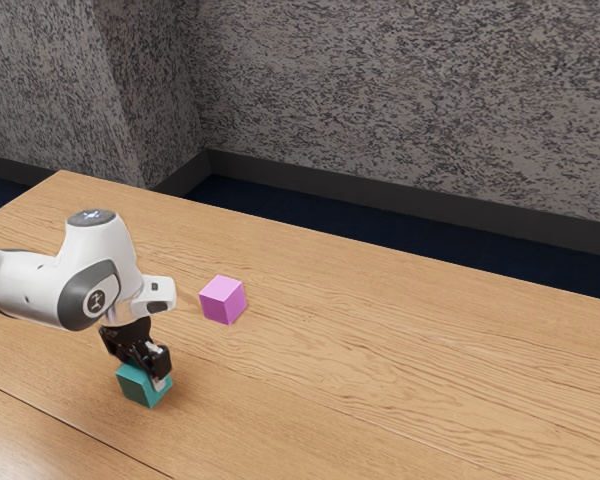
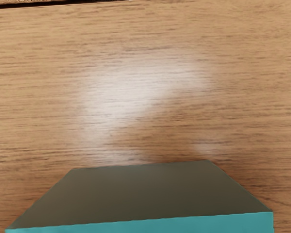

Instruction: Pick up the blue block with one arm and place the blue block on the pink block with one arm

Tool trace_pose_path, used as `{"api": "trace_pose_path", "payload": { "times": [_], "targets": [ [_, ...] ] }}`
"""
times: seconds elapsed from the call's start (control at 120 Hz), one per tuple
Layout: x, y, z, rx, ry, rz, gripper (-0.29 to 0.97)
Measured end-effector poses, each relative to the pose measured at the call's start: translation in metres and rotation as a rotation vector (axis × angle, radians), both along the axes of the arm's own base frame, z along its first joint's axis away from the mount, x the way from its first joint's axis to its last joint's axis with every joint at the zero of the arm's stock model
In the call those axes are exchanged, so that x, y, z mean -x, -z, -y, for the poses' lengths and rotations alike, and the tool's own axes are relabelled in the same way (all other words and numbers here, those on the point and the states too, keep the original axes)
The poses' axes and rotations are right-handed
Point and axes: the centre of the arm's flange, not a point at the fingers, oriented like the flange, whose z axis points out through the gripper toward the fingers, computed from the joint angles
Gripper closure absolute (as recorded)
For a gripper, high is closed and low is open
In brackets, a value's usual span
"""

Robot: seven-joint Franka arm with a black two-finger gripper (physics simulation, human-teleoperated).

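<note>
Blue block [image 1: 135, 388] sat on the table [image 1: 400, 360] in the lower left of the exterior view; its colour read more teal than blue. In the wrist view the same block [image 2: 140, 194] lay right under the hand, with a shaded top face and a bright teal edge. The black gripper [image 1: 146, 372] was down at the block's top, touching or just above it. Could not tell how far open it was or whether it had hold of the block. The block looked flat on the wood, not lifted.

Pink block [image 1: 223, 299] stood near it, up and toward the exterior view's right, apart from the blue block and with nothing on top.

White arm [image 1: 50, 285] came in from the left edge. A small dark mark on its grey joint disc [image 1: 98, 298] was too small to read.

The table was light wood with strong grain and a plank seam running across the lower left. In the wrist view the wood [image 2: 145, 87] showed a pale glare patch beyond the block. Behind the table was a speckled grey stone-look wall [image 1: 400, 90] with a corner at the upper left, a dark baseboard [image 1: 410, 205] and a dark blue floor [image 1: 380, 235].
</note>
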Motion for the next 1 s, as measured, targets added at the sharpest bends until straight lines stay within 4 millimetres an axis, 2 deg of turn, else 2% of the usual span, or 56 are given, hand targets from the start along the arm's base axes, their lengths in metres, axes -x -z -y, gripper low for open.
{"api": "trace_pose_path", "payload": {
  "times": [0.258, 0.425, 0.508, 0.6, 0.683, 0.75, 0.867, 1.0],
  "targets": [
    [-0.002, -0.003, -0.001, -0.006, -0.002, 0.011, 0.31],
    [-0.017, -0.020, -0.004, -0.013, -0.007, 0.047, 0.31],
    [-0.039, -0.040, -0.007, -0.019, -0.012, 0.073, 0.32],
    [-0.084, -0.061, -0.009, -0.018, -0.014, 0.088, 0.32],
    [-0.133, -0.072, 0.009, -0.017, 0.028, 0.082, 0.32],
    [-0.160, -0.084, 0.019, -0.022, 0.046, 0.074, 0.32],
    [-0.181, -0.100, 0.021, -0.028, 0.045, 0.040, 0.32],
    [-0.192, -0.096, 0.016, -0.026, 0.026, -0.016, 0.32]
  ]
}}
